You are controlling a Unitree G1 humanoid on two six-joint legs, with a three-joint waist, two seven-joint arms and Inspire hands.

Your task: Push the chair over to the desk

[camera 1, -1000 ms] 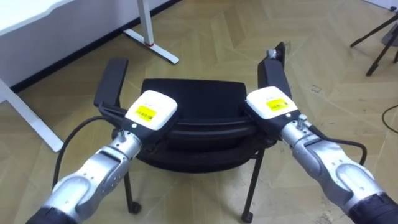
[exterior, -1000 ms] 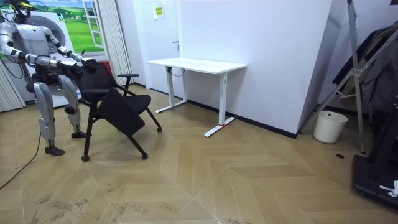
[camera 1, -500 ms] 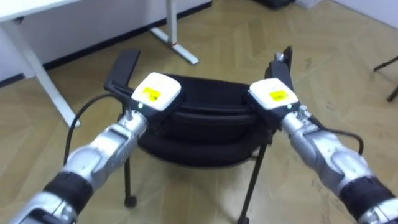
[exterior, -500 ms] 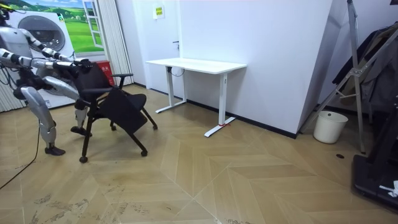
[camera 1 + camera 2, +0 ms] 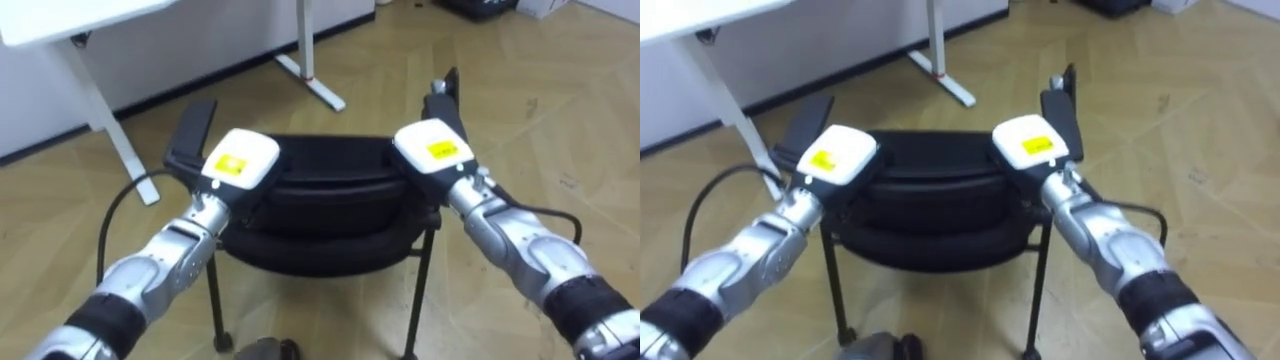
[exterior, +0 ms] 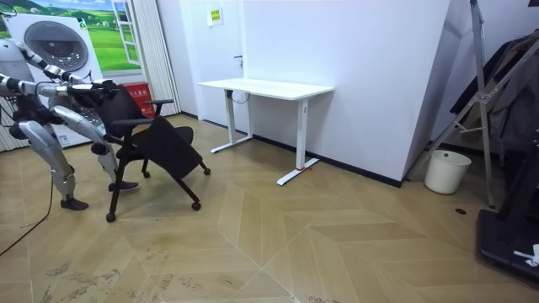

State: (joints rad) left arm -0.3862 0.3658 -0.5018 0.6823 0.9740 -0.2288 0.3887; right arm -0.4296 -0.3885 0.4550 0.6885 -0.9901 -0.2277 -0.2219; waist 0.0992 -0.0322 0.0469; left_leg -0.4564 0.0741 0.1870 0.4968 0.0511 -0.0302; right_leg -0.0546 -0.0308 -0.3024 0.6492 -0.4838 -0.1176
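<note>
My left hand (image 5: 238, 165) and right hand (image 5: 432, 152) sat on the chair (image 5: 320, 195), on its curved black backrest right in front of me. Fingers were tucked behind it, so couldn't tell the grip. Beyond were the herringbone wood floor (image 5: 520, 95) and a flat white desk (image 5: 70, 18).

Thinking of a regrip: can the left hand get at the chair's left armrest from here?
Probably yes: the left hand rests on the chair back, the armrest just beside it, nothing between.
</note>
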